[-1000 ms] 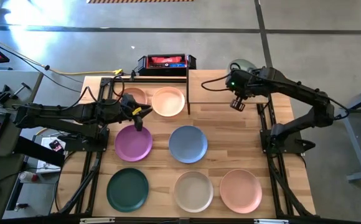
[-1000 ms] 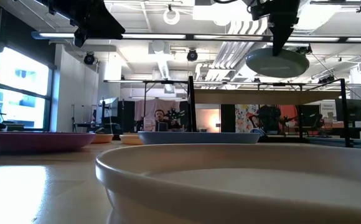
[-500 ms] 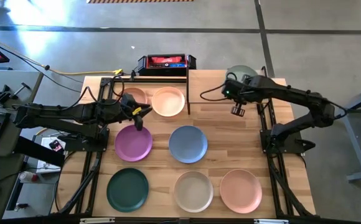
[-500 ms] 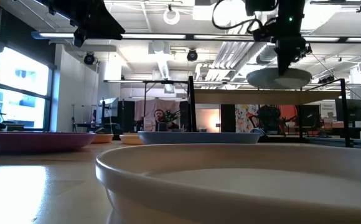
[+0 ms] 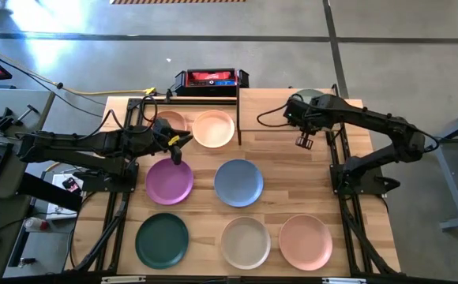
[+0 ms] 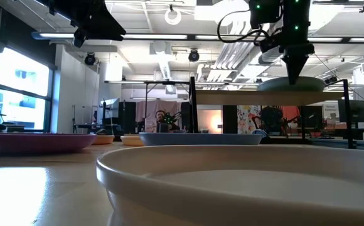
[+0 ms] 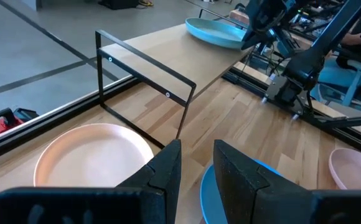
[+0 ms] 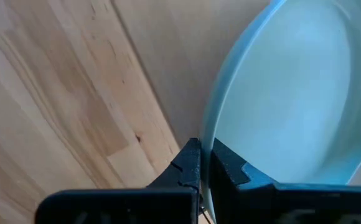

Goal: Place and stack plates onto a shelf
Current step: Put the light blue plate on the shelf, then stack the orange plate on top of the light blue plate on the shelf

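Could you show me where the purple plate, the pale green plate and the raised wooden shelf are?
Round matte purple plate (image 5: 169,180), high view, its centre.
Round sage green plate (image 7: 213,31), left wrist view, its inside.
Raised light-wood shelf (image 5: 267,130), high view, bare board.

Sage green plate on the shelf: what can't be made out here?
- High view: sage green plate mostly hidden under the right arm.
- Low view: whether it rests on the shelf; seen edge-on.
- Right wrist view: right gripper pinches its rim; far edge cut off.
- High view: top-left pink plate partly covered by left gripper.
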Controlling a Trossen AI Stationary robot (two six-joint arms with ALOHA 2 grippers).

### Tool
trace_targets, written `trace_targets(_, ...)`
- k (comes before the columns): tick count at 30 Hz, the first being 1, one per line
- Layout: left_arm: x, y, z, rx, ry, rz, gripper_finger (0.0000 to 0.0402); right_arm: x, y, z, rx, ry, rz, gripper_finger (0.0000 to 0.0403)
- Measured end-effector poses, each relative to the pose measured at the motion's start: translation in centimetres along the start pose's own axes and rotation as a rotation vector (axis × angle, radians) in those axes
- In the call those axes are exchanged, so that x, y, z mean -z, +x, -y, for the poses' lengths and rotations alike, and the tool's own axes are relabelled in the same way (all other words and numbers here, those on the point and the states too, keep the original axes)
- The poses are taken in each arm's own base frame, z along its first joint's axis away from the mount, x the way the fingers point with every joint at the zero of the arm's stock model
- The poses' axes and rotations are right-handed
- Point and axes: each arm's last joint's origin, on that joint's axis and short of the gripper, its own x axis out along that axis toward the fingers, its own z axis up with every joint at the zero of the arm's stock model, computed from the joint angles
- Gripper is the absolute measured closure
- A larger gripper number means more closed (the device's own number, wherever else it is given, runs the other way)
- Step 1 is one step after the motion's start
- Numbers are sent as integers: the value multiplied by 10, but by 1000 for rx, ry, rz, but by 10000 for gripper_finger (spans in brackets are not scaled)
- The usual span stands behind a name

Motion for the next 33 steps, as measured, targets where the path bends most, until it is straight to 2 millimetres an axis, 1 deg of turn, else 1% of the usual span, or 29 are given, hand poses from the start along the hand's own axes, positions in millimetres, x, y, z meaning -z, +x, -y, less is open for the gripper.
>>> trace_targets(10, 0, 0, 0, -2, -1, 1, 319, 2, 5, 12, -61, 40, -15, 403)
trace_targets(17, 0, 0, 0, -2, -2, 1, 319, 1, 5, 12, -65, 15, -7, 399)
trace_targets(20, 0, 0, 0, -2, -2, 1, 319, 1, 5, 12, -68, 17, -5, 382)
trace_targets(27, 0, 0, 0, -2, -27, 1, 319, 1, 5, 11, -75, 20, -4, 322)
trace_targets(30, 0, 0, 0, -2, -28, 1, 319, 1, 4, 12, -74, 16, -1, 310)
trace_targets(33, 0, 0, 0, -1, -41, 1, 319, -1, -5, 14, -81, 18, 21, 305)
